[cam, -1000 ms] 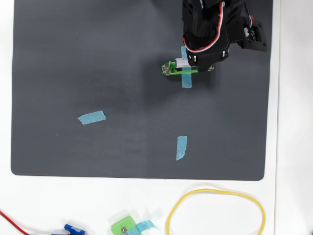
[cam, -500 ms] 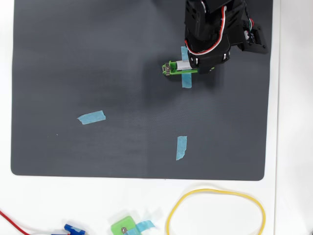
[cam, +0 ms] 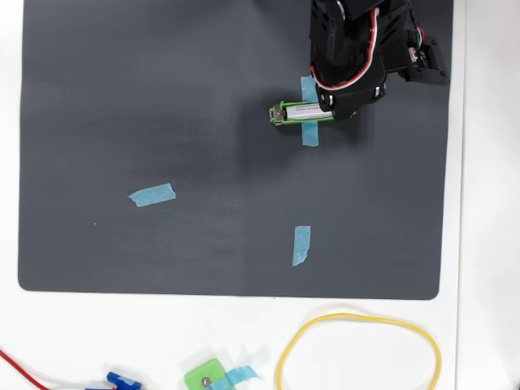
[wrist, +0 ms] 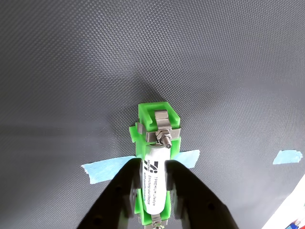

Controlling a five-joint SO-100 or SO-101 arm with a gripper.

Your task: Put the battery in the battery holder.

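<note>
In the wrist view the white battery with dark print lies lengthwise inside the bright-green battery holder, its tip against the far metal contact. My gripper has one black finger on each side of the battery and is shut on it. A strip of blue tape crosses under the holder. From overhead, the battery holder sits on the dark mat at upper right with the battery in it. The gripper covers the holder's right end there.
Loose blue tape pieces lie on the dark mat. Below the mat on the white table are a yellow cable loop, a small squarish green piece and a red wire.
The battery, which stuck up at an angle over the holder, now lies flat inside it. The arm has shifted slightly to the right and up in the overhead view.
</note>
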